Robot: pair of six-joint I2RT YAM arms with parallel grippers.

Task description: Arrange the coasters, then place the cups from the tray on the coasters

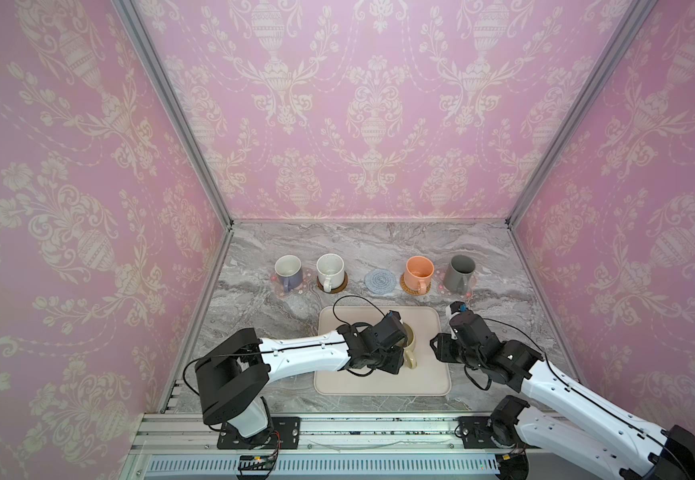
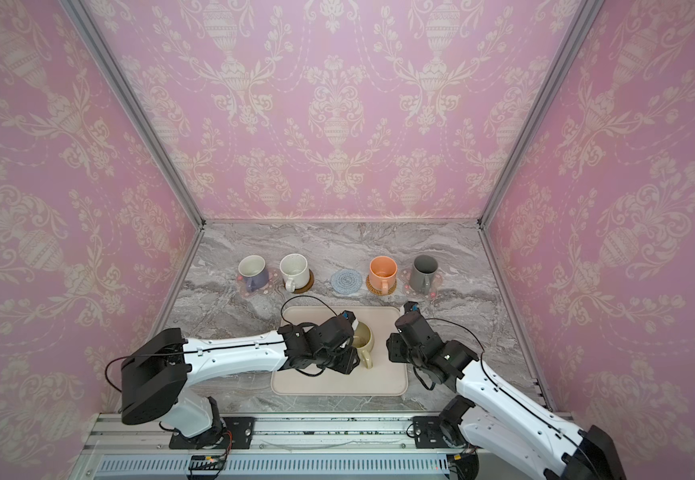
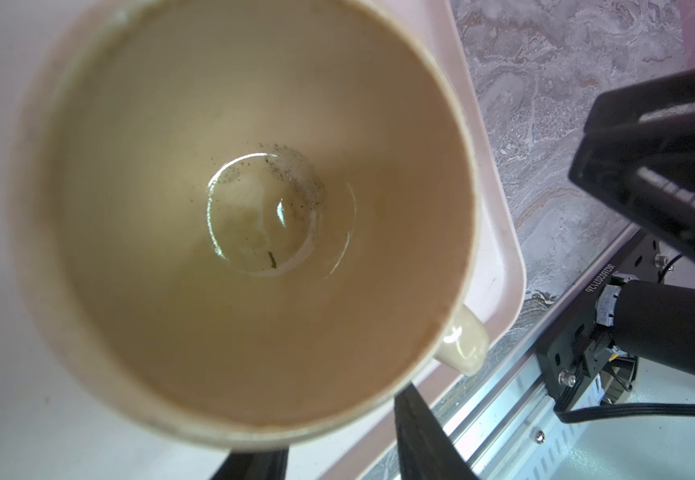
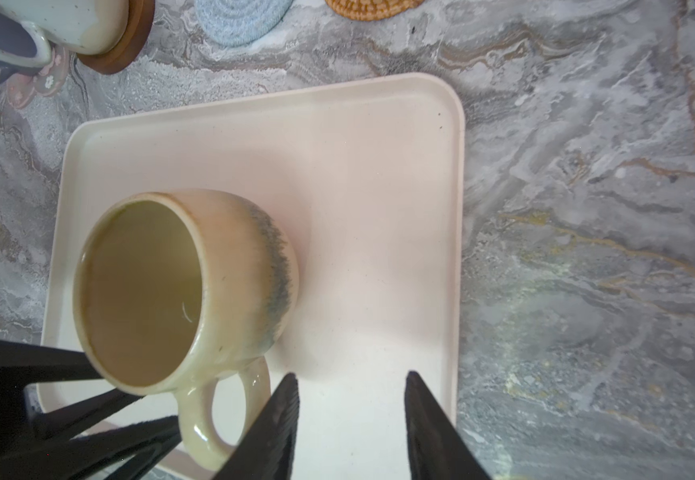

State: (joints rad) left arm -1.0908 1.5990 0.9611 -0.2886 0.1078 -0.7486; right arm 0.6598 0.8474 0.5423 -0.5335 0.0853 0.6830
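On the tray (image 1: 428, 374) sits cream-yellow cup (image 2: 364, 338), left hand (image 3: 329, 419) at its rim, grip indiscernible, right hand (image 4: 350, 415) spread empty; best lifted level, centred on blue-grey coaster (image 1: 380, 281) beyond tray.

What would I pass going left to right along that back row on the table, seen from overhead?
Lavender mug → white mug → bare blue-grey crocheted coaster → peach-orange mug → grey mug.
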